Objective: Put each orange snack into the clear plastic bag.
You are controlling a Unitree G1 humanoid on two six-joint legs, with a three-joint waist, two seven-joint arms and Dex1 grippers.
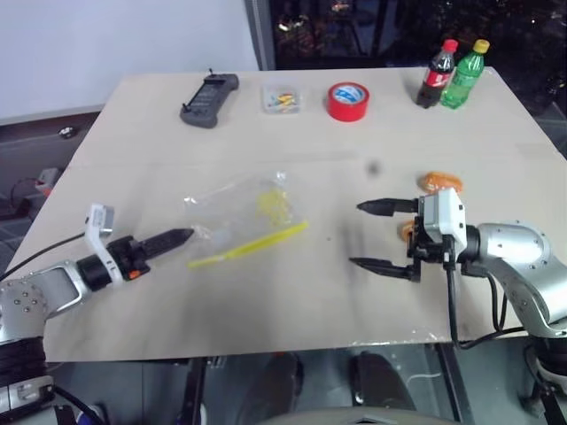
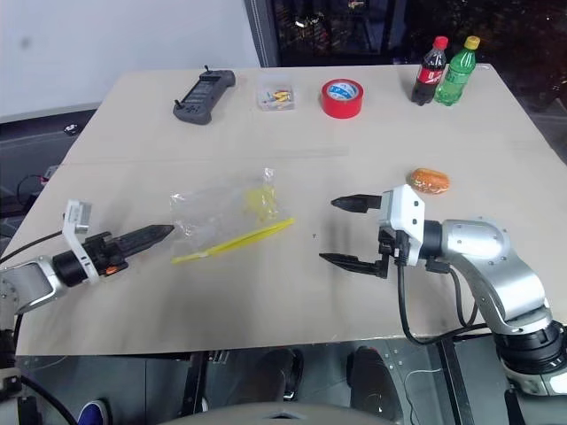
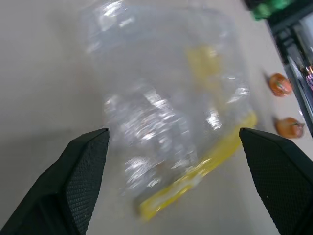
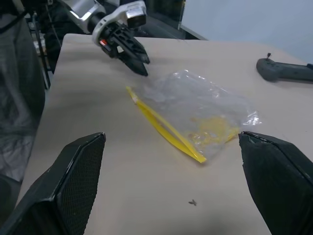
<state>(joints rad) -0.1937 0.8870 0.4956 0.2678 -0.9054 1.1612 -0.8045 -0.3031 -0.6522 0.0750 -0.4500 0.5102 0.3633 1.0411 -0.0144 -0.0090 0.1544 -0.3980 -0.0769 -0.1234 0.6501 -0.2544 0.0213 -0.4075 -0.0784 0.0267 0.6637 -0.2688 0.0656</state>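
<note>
So it's a pale beige table (image 2: pixel 266 292). Clear plastic bag (image 2: pixel 226 212) with a yellow strip lies left of the middle. Two orange snacks (image 2: pixel 429 181) sit toward the right edge, close together. Along the far edge, from the left: a black handheld controller (image 2: pixel 205 96), a small clear box (image 2: pixel 275 96) of yellow bits, a red tape roll (image 2: pixel 343 97), then a cola bottle (image 2: pixel 429 71) and green bottle (image 2: pixel 461 69) standing side by side.

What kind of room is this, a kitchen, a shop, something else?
Probably a lab or test room, not a kitchen. A plain table holds unrelated props: a black handheld controller, red tape and two soda bottles. Cables lie on the floor beside it.
</note>
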